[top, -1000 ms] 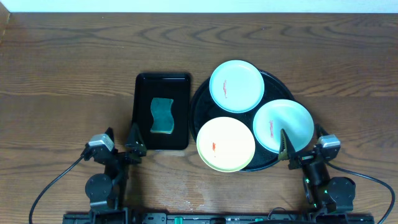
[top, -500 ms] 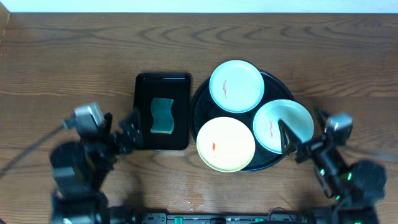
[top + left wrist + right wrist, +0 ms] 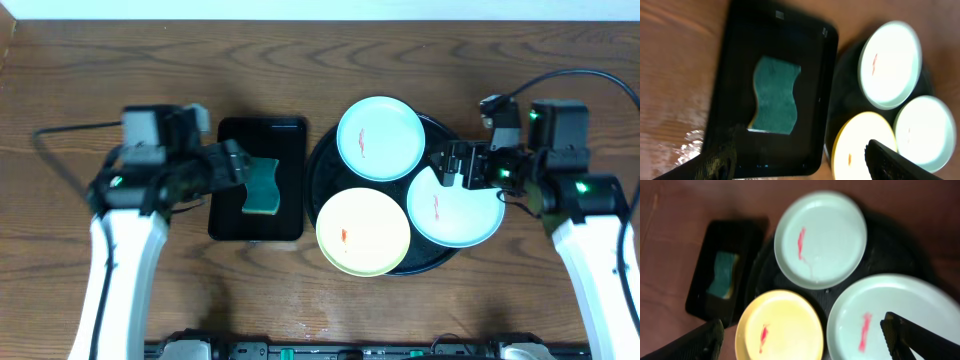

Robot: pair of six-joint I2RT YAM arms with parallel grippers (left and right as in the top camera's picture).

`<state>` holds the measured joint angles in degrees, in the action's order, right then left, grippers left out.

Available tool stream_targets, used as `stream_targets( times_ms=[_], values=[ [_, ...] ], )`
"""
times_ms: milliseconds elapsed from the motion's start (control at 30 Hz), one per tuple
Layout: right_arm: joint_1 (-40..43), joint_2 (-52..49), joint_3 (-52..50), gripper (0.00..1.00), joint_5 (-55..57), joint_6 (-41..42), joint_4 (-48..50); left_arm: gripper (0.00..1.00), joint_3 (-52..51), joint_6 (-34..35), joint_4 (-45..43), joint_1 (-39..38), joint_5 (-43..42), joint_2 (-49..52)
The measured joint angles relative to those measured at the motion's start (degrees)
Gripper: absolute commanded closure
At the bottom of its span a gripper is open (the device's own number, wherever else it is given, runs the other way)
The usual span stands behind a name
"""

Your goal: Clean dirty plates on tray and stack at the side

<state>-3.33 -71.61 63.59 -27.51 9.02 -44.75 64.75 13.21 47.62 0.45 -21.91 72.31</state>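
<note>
Three plates lie on the round black tray (image 3: 324, 172): a mint plate (image 3: 380, 138) at the back, a mint plate (image 3: 458, 208) at the right and a yellow plate (image 3: 363, 232) at the front. Each has a red smear. My left gripper (image 3: 238, 166) is open and empty, above the left side of a rectangular tray. My right gripper (image 3: 447, 168) is open and empty, above the round tray between the two mint plates. The right wrist view shows the back mint plate (image 3: 820, 240), the yellow plate (image 3: 780, 327) and the right mint plate (image 3: 880, 315) below the open fingers (image 3: 807, 342).
A smaller rectangular black tray (image 3: 285, 140) left of the round tray holds a teal sponge (image 3: 262, 186). The left wrist view shows the sponge (image 3: 775, 95) in that tray (image 3: 740, 60), with open fingers (image 3: 800, 167) and the plates to the right. Wooden table (image 3: 120, 70) all around.
Both arms have lifted from the front edge and reached out over the table: the left over the rectangular tray, the right over the round tray. The plates and sponge have not moved.
</note>
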Motion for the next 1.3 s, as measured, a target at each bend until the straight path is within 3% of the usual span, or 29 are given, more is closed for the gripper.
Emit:
stream_targets(
  times_ms=[133, 300, 500, 633, 667, 733, 767, 833, 1000, 1033, 1067, 1167, 1300],
  values=[
    [0.0, -3.8, 0.0, 0.01, -4.3, 0.7, -0.5, 0.18, 0.0, -0.1, -0.3, -4.9, 4.2, 6.9],
    [0.0, -4.5, 0.0, 0.01, -9.4, -0.2, -0.5, 0.27, 0.0, -0.2, -2.9, -9.9, 10.3, 15.1],
    [-0.5, -4.5, 0.0, 0.01, -11.3, -0.6, -3.0, 0.57, 0.0, 2.7, -9.1, -11.0, 18.0, 25.5],
    [-1.7, -4.5, 0.0, 0.01, -11.6, -0.6, -3.4, 0.57, 0.0, 4.2, -11.3, -11.0, 18.7, 30.6],
    [-2.2, -4.5, 0.0, 0.01, -11.6, -0.5, -3.4, 0.51, 0.0, 4.6, -12.0, -11.0, 18.2, 32.1],
    [-3.0, -4.5, 0.0, 0.01, -11.7, -0.7, -3.4, 0.48, 0.1, 5.2, -12.8, -10.9, 17.4, 33.6],
    [-3.4, -4.5, 0.0, 0.01, -11.7, -0.9, -3.4, 0.53, 0.1, 5.1, -13.2, -10.8, 17.0, 34.2],
    [-4.1, -4.5, 0.0, 0.01, -11.8, -1.0, -3.4, 0.92, 0.3, 4.8, -13.6, -10.6, 16.1, 35.0],
    [-5.7, -4.5, 0.0, 0.02, -11.8, -1.4, -3.4, 0.92, 1.3, 4.3, -13.6, -10.7, 14.4, 35.5],
    [-5.9, -4.5, 0.0, 0.03, -11.8, -1.5, -3.4, 0.83, 1.3, 4.3, -13.6, -10.7, 14.3, 35.4],
    [-6.0, -4.5, 0.0, 0.03, -11.7, -1.6, -3.4, 0.6, 1.3, 4.2, -13.6, -10.7, 14.1, 35.3],
    [-6.1, -4.5, 0.0, 0.03, -11.7, -1.7, -3.4, 0.47, 1.2, 3.8, -12.8, -10.7, 14.6, 34.3],
    [-6.1, -4.5, 0.0, 0.03, -11.5, -1.7, -3.4, 0.41, 1.2, 3.3, -9.1, -10.6, 14.5, 29.4]
  ],
)
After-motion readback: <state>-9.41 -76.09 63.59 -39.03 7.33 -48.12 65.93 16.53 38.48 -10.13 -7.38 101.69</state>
